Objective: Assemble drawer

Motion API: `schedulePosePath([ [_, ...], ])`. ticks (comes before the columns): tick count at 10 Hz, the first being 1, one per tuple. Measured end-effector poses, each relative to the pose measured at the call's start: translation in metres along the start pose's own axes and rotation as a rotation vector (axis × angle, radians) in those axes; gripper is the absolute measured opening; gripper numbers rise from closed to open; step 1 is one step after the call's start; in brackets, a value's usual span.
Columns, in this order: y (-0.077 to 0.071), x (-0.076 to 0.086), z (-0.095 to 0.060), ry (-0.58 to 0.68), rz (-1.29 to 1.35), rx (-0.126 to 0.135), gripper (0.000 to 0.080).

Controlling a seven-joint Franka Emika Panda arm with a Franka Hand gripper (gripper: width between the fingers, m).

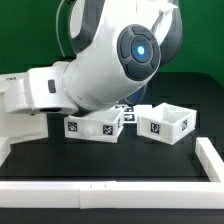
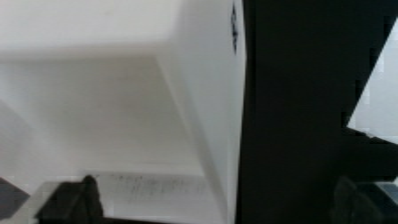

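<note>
Gripper (image 2: 217, 203): dark fingers (image 2: 71, 200) stand wide apart, clamped on nothing. The case (image 2: 107, 110) fills the left part of the wrist view close up. Its wall is smooth, matte white plastic with a straight edge running between the fingers and a patch of fine ribbing low down.

In the exterior view my glossy, rounded arm (image 1: 110, 60) hides much. The case sits at that view's left edge. Two boxy, open-topped white trays with square black-and-white tags stand on the black table (image 1: 150, 155), near each other but apart: first tray (image 1: 95, 126), then second tray (image 1: 165, 122) toward that view's right. Low white rails (image 1: 110, 188) border the table.
</note>
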State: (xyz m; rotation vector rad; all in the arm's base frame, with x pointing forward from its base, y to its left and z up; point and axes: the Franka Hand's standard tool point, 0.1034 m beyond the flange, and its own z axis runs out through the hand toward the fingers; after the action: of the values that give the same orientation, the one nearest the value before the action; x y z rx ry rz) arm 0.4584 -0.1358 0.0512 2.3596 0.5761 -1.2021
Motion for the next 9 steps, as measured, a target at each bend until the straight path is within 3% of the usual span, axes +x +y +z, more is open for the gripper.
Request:
schedulePosePath([
  [5,-0.001,-0.009,0.022,-0.129,0.013,0.02,0.0648],
  [8,-0.001,-0.008,0.02,-0.142,0.011,0.017,0.0648],
  [9,-0.001,-0.008,0.02,-0.142,0.01,0.017,0.0525],
])
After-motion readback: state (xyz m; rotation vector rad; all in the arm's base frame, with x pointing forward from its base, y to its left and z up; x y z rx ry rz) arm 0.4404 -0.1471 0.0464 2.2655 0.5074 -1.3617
